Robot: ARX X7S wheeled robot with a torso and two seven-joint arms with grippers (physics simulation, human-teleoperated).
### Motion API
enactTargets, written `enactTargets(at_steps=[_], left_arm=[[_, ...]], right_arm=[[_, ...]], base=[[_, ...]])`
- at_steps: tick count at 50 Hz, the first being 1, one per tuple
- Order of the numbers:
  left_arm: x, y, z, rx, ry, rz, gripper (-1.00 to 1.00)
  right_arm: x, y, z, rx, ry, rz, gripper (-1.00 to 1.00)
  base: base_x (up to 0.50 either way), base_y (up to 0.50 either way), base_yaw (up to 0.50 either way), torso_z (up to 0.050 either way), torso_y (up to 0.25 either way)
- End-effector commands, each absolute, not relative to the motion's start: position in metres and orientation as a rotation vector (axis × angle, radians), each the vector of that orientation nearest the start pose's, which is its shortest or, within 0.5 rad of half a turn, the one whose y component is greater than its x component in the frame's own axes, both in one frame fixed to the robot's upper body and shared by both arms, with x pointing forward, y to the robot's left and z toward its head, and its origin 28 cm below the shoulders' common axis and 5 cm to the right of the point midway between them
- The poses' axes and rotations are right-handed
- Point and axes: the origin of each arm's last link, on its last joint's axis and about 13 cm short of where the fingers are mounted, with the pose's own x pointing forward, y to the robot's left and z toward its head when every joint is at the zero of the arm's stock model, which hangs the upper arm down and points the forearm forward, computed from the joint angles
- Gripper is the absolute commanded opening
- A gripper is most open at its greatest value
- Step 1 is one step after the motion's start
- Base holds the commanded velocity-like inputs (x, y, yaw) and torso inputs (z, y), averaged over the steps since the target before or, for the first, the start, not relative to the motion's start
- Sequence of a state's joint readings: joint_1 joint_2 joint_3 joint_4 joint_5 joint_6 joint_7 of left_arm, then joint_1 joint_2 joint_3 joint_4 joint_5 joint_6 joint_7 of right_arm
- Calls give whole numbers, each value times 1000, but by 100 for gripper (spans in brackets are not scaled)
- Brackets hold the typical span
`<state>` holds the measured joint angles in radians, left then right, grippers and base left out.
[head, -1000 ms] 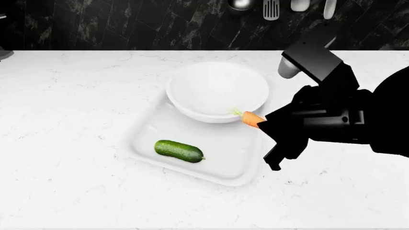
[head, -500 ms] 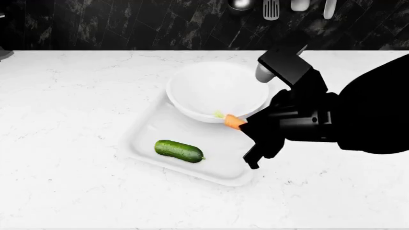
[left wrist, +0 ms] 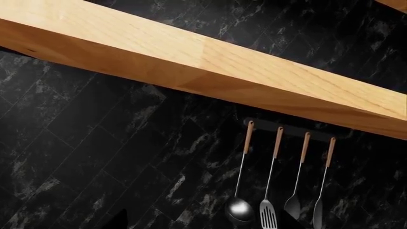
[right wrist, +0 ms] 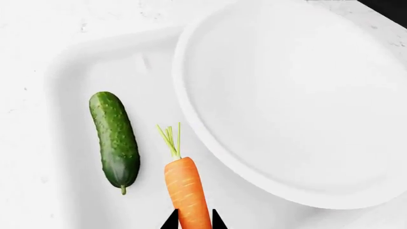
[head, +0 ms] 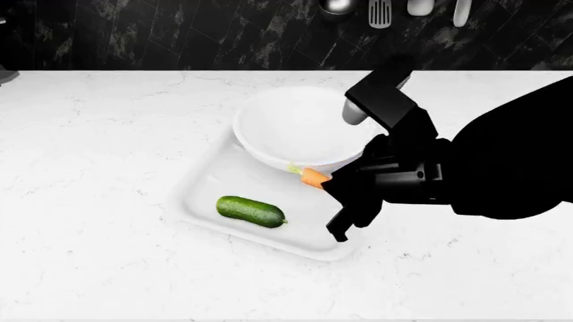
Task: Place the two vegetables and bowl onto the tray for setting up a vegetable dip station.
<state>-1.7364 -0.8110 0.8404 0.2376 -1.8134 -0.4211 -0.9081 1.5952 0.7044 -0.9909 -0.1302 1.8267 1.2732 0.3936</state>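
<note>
Carrot point(right wrist: 186, 191) tip hidden btwn fingers point(right wrist: 170, 220).

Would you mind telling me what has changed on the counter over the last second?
The right gripper, shut on the carrot, has carried it leftward from beside the tray's edge to over the tray, near the bowl. The cucumber, bowl and tray have not moved. The left gripper is out of sight.
</note>
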Motion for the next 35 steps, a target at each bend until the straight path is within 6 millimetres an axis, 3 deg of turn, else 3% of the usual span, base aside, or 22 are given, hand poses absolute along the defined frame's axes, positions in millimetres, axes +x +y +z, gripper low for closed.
enactTargets(at_steps=[1,35], left_arm=[[236,222,414,-240,-295,-204,100],[236,223,415,-240,-299,-204,100]], right_arm=[[266,-110,307,-381,579,739,-100],[272,-98,290,-388,623,789,-100]], base=[[0,0,0,0,0],[0,0,0,0,0]])
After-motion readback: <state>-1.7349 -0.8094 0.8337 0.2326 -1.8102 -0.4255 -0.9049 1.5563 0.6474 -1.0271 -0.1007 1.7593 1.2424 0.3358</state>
